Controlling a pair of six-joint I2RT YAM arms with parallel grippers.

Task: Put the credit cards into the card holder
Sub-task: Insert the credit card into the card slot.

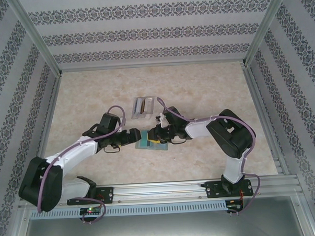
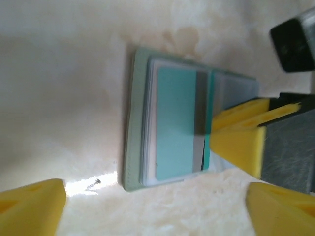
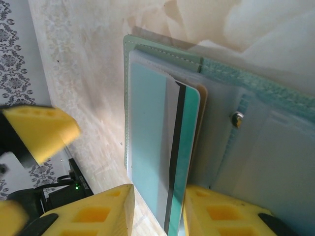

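Though the card sits half in the wallet mid-frame, we judge it unseated; left claw gapes empty, whether right claw grips we cannot tell.

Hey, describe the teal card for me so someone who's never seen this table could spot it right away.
At the middle of the pale table, just on the near side of the clear slotted rack, lies an open grey-green wallet. Lying on its inner pockets is the teal card, the only solid teal piece, with a dark stripe along its length.
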